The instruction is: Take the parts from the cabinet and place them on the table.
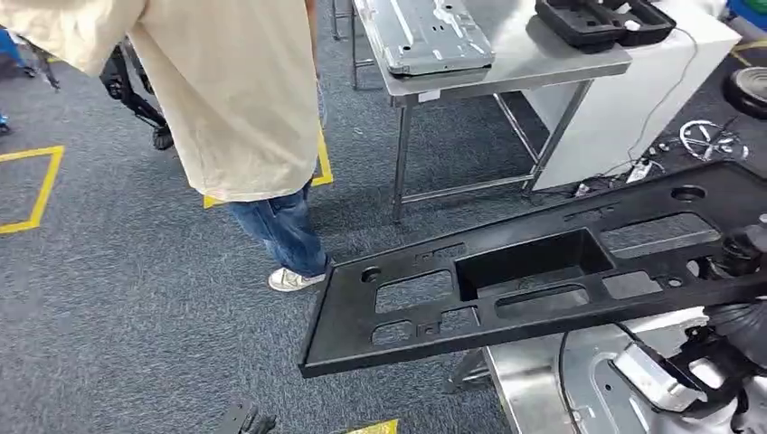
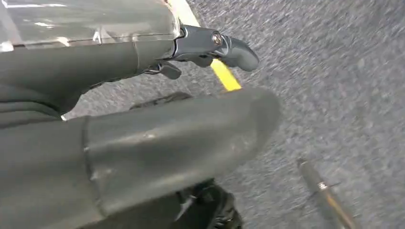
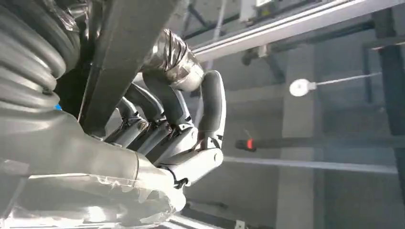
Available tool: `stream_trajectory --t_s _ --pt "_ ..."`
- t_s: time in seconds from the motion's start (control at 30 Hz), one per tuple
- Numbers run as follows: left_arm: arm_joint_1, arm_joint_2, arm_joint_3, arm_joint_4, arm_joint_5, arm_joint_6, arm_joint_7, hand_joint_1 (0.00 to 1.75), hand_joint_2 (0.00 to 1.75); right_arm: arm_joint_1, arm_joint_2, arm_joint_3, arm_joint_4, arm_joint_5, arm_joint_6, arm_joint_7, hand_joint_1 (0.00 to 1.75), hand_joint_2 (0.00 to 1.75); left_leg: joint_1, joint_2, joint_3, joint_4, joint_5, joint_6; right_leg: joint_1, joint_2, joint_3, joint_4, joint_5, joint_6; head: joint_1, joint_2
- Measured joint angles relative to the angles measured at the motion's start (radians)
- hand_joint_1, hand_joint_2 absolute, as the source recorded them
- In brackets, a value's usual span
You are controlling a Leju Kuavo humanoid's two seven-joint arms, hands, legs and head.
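Right hand (image 3: 181, 138) grips black panel (image 1: 543, 271), fingers curled round its edge; left hand (image 2: 210, 45) hangs, grip indeterminate.
I judge transfer half done: panel carried over carpet, steel table (image 1: 561, 63) beneath its right end, placement outstanding.

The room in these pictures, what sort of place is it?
Probably a workshop or factory test floor. A steel table holds a metal panel and black trays, yellow tape marks the grey carpet, and the right hand holds a black plastic part.
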Motion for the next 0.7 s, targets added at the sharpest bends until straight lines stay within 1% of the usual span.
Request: stream_trajectory --t_s 0.03,0.07,0.1,0.13,0.17,0.2,0.23,0.27,0.3,0.33,0.37,0.4,0.43,0.47,0.5,0.53,0.57,0.6,0.63,0.67,0.7 --pt "-0.003 0.000 0.000 0.000 0.000 -0.004 0.000 0.00 0.00 0.002 0.000 -0.003 0.001 0.002 0.000 0.001 1.75 1.75 0.010 0.015 0.003 -0.018 0.012 0.010 0.001 -0.026 -0.002 0.006 -0.006 0.000 -0.001 0.000" --pt "-0.003 0.000 0.000 0.000 0.000 -0.005 0.000 0.00 0.00 0.000 0.000 -0.007 0.002 0.002 0.000 0.003 1.75 1.75 0.010 0.027 0.005 -0.024 0.016 0.016 0.007 -0.084 -0.011 0.026 -0.027 0.004 0.005 0.000" --pt "-0.001 0.000 0.000 0.000 0.000 -0.006 0.000 0.00 0.00 -0.004 0.000 -0.008 0.005 0.003 0.000 0.007 1.75 1.75 0.009 0.040 0.004 -0.025 0.018 0.020 0.008 -0.119 -0.036 0.079 -0.065 0.007 0.004 0.000" --pt "0.003 0.000 0.000 0.000 -0.002 -0.007 0.000 0.00 0.00 -0.002 0.000 -0.011 0.009 0.003 0.000 0.014 1.75 1.75 0.007 0.055 0.002 -0.024 0.018 0.020 0.006 -0.136 -0.072 0.161 -0.109 0.011 0.005 0.000" --pt "0.007 0.000 0.000 0.000 -0.003 -0.007 0.000 0.00 0.00 -0.001 0.000 -0.014 0.013 0.003 0.000 0.017 1.75 1.75 0.006 0.069 0.000 -0.023 0.017 0.021 0.004 -0.142 -0.105 0.233 -0.139 0.015 0.005 0.000" --pt "0.008 0.000 0.000 0.000 -0.003 -0.007 0.000 0.00 0.00 0.001 0.000 -0.019 0.016 0.003 0.000 0.021 1.75 1.75 0.005 0.085 -0.002 -0.022 0.017 0.021 0.001 -0.144 -0.129 0.286 -0.151 0.018 0.005 0.000" --pt "0.008 0.000 0.000 0.000 -0.003 -0.007 0.000 0.00 0.00 0.001 0.000 -0.024 0.020 0.003 0.000 0.023 1.75 1.75 0.005 0.098 -0.003 -0.022 0.016 0.021 0.000 -0.146 -0.127 0.287 -0.139 0.020 0.005 0.000" --pt "0.007 0.000 0.000 0.000 -0.003 -0.007 0.000 0.00 0.00 0.001 0.001 -0.027 0.023 0.005 0.000 0.023 1.75 1.75 0.005 0.112 -0.002 -0.020 0.014 0.020 -0.001 -0.150 -0.099 0.238 -0.104 0.021 0.005 0.000" --pt "0.005 0.000 0.000 0.000 -0.003 -0.007 0.000 0.00 0.00 0.001 0.000 -0.029 0.025 0.006 0.000 0.023 1.75 1.75 0.005 0.123 -0.001 -0.018 0.011 0.017 -0.001 -0.158 -0.053 0.160 -0.063 0.021 0.005 0.000" --pt "0.004 0.000 0.000 0.000 -0.003 -0.007 0.000 0.00 0.00 0.001 0.000 -0.031 0.026 0.006 0.000 0.023 1.75 1.75 0.005 0.133 0.000 -0.015 0.008 0.014 0.000 -0.176 -0.005 0.075 -0.028 0.018 0.005 0.000" --pt "0.002 0.000 0.000 0.000 -0.003 -0.007 -0.001 0.00 0.00 0.000 0.000 -0.033 0.026 0.007 0.000 0.025 1.75 1.75 0.003 0.144 0.002 -0.011 0.003 0.007 0.006 -0.231 0.031 -0.001 -0.032 0.012 0.005 0.000" --pt "0.001 0.000 0.000 0.000 -0.003 -0.007 -0.003 0.00 0.00 0.000 0.001 -0.034 0.028 0.007 0.000 0.029 1.75 1.75 -0.007 0.152 0.001 -0.004 -0.001 0.000 0.014 -0.236 0.031 -0.005 -0.025 0.001 0.004 0.000" --pt "0.001 0.000 0.000 0.000 -0.002 -0.006 -0.005 0.00 0.00 0.000 0.001 -0.037 0.028 0.007 0.000 0.034 1.75 1.75 -0.005 0.158 0.002 -0.007 -0.001 -0.002 0.015 -0.217 0.028 -0.001 -0.026 -0.004 0.005 0.000" --pt "0.000 0.000 0.000 0.000 -0.001 -0.005 -0.006 0.00 0.00 0.002 0.001 -0.042 0.029 0.008 0.000 0.036 1.75 1.75 -0.005 0.170 0.005 -0.008 -0.002 -0.006 0.017 -0.208 0.025 0.001 -0.026 -0.007 0.004 0.000" --pt "-0.002 0.000 0.000 0.000 -0.001 -0.005 -0.006 0.00 0.00 0.004 0.001 -0.047 0.029 0.009 0.000 0.040 1.75 1.75 -0.006 0.181 0.008 -0.010 -0.002 -0.013 0.018 -0.195 0.022 -0.001 -0.024 -0.012 0.005 0.000" --pt "-0.006 0.000 0.000 0.000 0.000 -0.005 -0.007 0.00 0.00 0.005 0.001 -0.050 0.029 0.010 0.000 0.043 1.75 1.75 0.000 0.168 0.006 -0.005 -0.011 -0.023 0.006 -0.184 0.026 -0.009 -0.017 -0.023 0.004 0.000" --pt "-0.008 0.001 0.000 0.000 0.000 -0.005 -0.008 0.00 0.00 0.003 0.000 -0.052 0.029 0.010 0.000 0.043 1.75 1.75 0.003 0.118 0.000 0.016 -0.031 -0.027 0.006 -0.174 0.025 -0.011 -0.015 -0.029 0.005 0.000" --pt "-0.008 0.001 0.000 0.000 0.000 -0.005 -0.010 0.00 0.00 0.001 0.001 -0.053 0.031 0.010 0.000 0.045 1.75 1.75 0.007 0.085 -0.022 0.071 -0.070 -0.029 0.005 -0.166 0.024 -0.011 -0.013 -0.034 0.004 0.000" --pt "-0.005 0.001 0.000 0.000 0.000 -0.005 -0.010 0.00 0.00 0.002 0.001 -0.053 0.031 0.010 0.000 0.045 1.75 1.75 0.007 0.069 -0.054 0.146 -0.111 -0.031 0.005 -0.154 0.022 -0.011 -0.012 -0.035 0.004 0.000" --pt "-0.003 0.001 0.000 0.000 0.000 -0.005 -0.010 0.00 0.00 0.003 0.002 -0.053 0.032 0.010 0.000 0.045 1.75 1.75 0.007 0.062 -0.091 0.226 -0.145 -0.033 0.005 -0.141 0.020 -0.010 -0.012 -0.036 0.004 0.000" --pt "-0.001 0.001 0.000 0.000 0.000 -0.005 -0.009 0.00 0.00 0.003 0.002 -0.053 0.033 0.010 0.000 0.045 1.75 1.75 0.007 0.061 -0.122 0.292 -0.164 -0.035 0.006 -0.126 0.018 -0.009 -0.011 -0.037 0.004 0.000"
